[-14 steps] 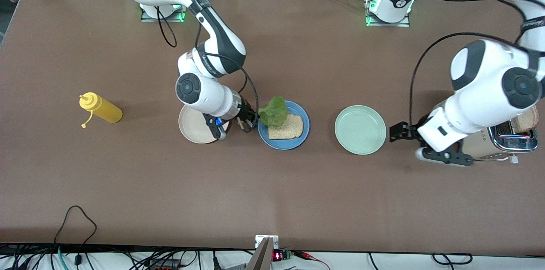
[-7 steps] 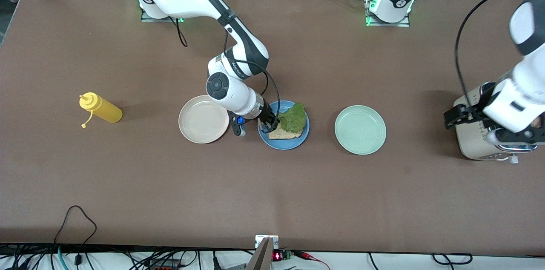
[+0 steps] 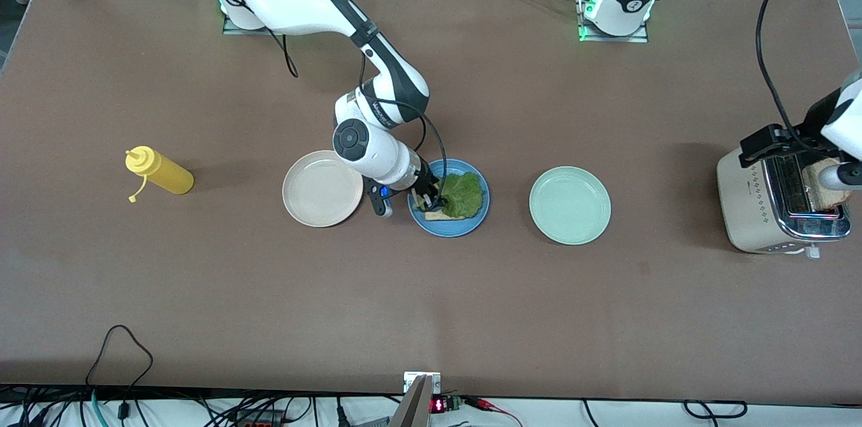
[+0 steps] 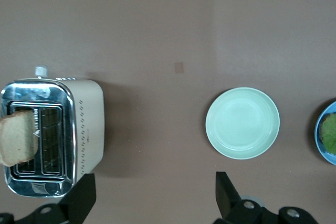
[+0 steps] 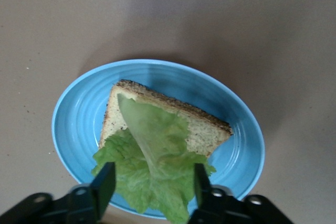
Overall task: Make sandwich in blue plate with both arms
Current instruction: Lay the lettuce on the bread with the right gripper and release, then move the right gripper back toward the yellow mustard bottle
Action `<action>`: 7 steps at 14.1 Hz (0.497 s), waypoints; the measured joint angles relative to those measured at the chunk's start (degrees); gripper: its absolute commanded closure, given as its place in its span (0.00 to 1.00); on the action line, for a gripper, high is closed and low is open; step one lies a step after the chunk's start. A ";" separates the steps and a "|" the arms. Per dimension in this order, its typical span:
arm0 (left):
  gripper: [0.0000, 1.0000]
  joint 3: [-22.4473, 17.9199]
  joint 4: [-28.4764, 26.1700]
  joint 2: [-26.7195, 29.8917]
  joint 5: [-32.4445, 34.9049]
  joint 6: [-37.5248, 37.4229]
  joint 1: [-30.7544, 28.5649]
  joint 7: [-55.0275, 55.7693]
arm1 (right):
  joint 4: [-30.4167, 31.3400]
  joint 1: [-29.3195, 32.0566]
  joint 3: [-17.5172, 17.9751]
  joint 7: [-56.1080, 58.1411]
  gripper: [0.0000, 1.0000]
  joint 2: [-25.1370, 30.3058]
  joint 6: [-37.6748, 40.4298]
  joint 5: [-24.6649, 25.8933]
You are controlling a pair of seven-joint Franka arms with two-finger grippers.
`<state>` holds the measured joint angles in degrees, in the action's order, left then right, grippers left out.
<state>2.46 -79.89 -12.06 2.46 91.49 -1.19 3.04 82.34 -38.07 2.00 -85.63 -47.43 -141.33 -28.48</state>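
Bright, even overhead light, soft shadows on the table [image 3: 431, 292], sharp focus.

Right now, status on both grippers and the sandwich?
Right gripper open over blue plate, lettuce on bread slice. Left gripper open above toaster, second slice inside. Nothing blocking.

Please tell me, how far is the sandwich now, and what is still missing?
Done: one bread slice lies on the blue plate, with the lettuce on it. In hand: the right claw, open, is over the lettuce; the left claw, open, hangs near the toaster. Left: the second slice, in the toaster, must go on top.
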 measured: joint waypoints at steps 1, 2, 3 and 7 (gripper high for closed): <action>0.00 0.30 -0.51 0.02 -0.01 0.00 0.12 0.15 | -0.27 0.04 -0.10 0.02 0.00 0.00 0.00 0.00; 0.00 0.55 -0.83 0.17 -0.01 0.00 0.17 0.42 | -0.69 0.14 -0.31 0.07 0.00 0.02 0.08 0.01; 0.00 0.64 -1.03 0.35 -0.01 -0.03 0.21 0.68 | -1.08 0.27 -0.58 0.32 0.00 0.12 0.40 0.03; 0.00 0.75 -1.04 1.35 -0.01 -2.16 0.22 0.84 | -2.70 3.69 -1.65 9.13 0.00 4.42 11.93 0.14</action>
<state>3.20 -80.94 -10.71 2.45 89.33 -0.96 3.88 79.64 -34.38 0.35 -76.50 -43.01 -129.40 -28.35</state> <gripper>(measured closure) 0.000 0.000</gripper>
